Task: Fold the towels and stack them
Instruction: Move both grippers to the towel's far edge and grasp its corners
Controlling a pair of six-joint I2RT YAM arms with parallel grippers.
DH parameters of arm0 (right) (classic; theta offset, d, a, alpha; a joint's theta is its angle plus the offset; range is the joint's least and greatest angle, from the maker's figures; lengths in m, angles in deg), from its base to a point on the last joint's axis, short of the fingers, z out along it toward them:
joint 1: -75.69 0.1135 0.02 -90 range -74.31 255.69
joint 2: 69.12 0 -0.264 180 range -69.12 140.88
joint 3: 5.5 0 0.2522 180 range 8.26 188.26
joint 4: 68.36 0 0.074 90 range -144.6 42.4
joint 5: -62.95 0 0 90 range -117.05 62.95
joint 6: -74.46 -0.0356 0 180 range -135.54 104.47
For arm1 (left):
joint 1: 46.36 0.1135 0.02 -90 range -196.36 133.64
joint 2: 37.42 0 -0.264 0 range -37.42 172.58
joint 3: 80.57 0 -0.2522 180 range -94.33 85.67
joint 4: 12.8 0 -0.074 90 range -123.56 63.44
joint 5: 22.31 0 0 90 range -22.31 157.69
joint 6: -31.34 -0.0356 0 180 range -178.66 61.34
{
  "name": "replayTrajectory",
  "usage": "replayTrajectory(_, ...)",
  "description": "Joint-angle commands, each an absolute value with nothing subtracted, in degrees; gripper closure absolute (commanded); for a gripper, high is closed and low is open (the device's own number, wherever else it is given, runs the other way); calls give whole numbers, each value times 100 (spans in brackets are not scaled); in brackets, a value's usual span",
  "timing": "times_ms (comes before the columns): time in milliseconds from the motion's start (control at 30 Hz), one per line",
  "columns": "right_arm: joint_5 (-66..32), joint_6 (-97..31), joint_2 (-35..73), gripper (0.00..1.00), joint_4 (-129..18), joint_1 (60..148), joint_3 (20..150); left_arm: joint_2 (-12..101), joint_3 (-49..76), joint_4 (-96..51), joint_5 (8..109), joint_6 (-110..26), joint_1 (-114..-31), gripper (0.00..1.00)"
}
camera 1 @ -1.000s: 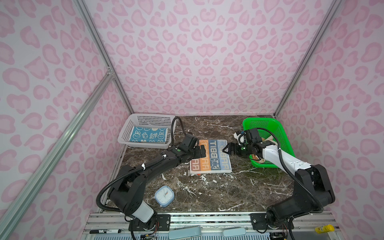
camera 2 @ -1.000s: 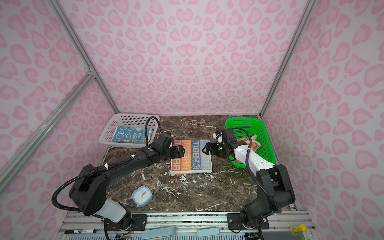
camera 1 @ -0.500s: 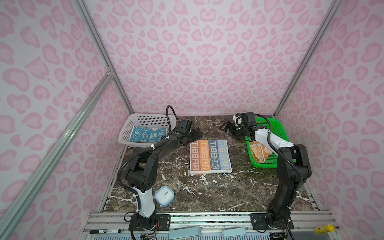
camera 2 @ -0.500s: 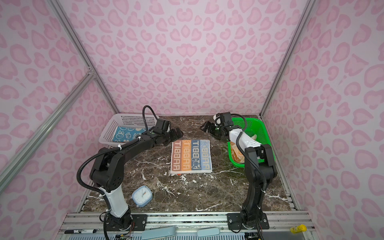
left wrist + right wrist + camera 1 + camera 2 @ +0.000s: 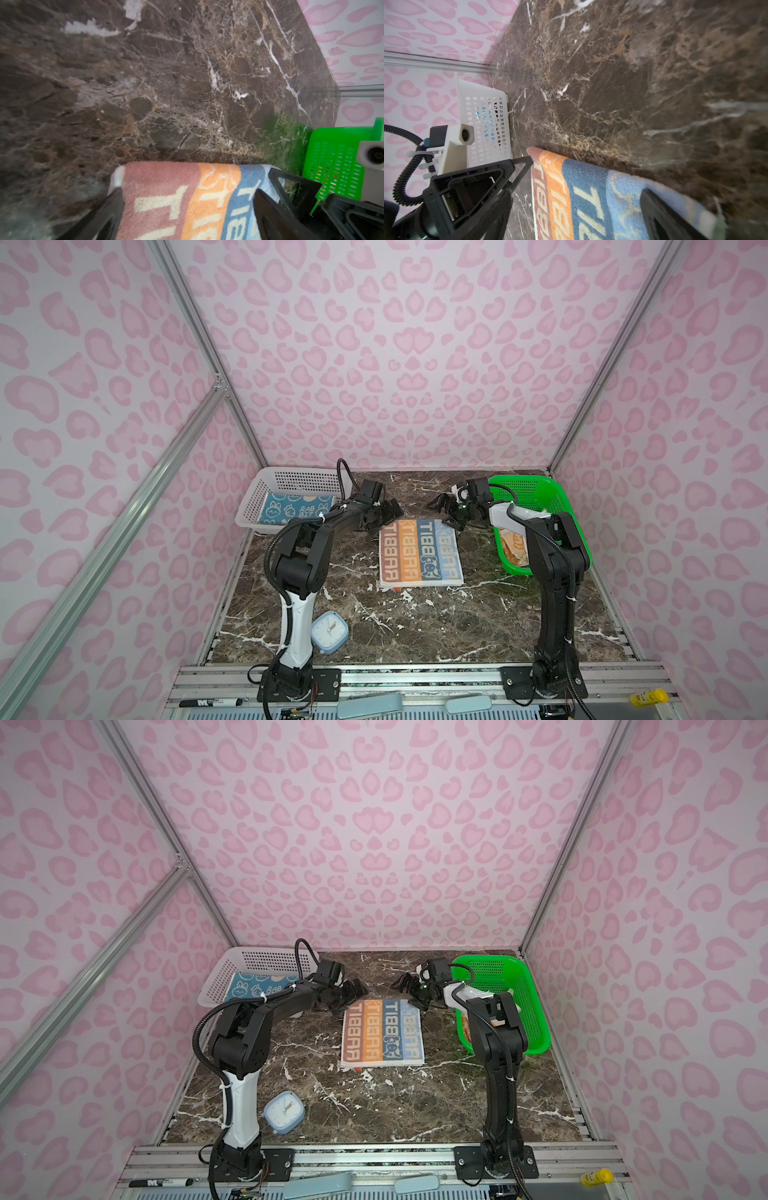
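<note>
A striped towel (image 5: 419, 551) (image 5: 382, 1031) in pink, orange and blue blocks lies flat mid-table. My left gripper (image 5: 386, 512) (image 5: 353, 994) stands open at its far left corner. My right gripper (image 5: 446, 512) (image 5: 409, 992) stands open at its far right corner. In the left wrist view the towel (image 5: 166, 197) lies between the open left gripper (image 5: 187, 207) fingers. The right wrist view shows the same far edge of the towel (image 5: 583, 197) between the open right gripper (image 5: 575, 212) fingers. A blue towel (image 5: 295, 510) lies in the white basket. An orange towel (image 5: 513, 547) lies in the green basket.
The white basket (image 5: 257, 506) stands at the back left and the green basket (image 5: 569, 514) at the back right. A pale blue clock (image 5: 330, 632) lies near the left arm's base. Pink patterned walls close in three sides.
Both grippers moved from beside the towel's middle to its far edge, and both arms now stand with raised elbows. The right gripper swung farther back, then came down. Both stayed open.
</note>
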State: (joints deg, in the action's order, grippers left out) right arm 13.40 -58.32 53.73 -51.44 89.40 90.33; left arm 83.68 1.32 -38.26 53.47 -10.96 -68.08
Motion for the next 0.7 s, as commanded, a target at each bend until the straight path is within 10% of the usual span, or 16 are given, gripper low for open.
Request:
replayTrajectory(0, 1192, -5460, 5428, 2, -4936, 8833, 8962, 8522, 182, -3766, 5276, -1297, -6773, 2)
replayTrajectory(667, -683, -3094, 5021, 2, -2292, 8918, 10092, 7596, 394, -3823, 6132, -2862, -6898, 2)
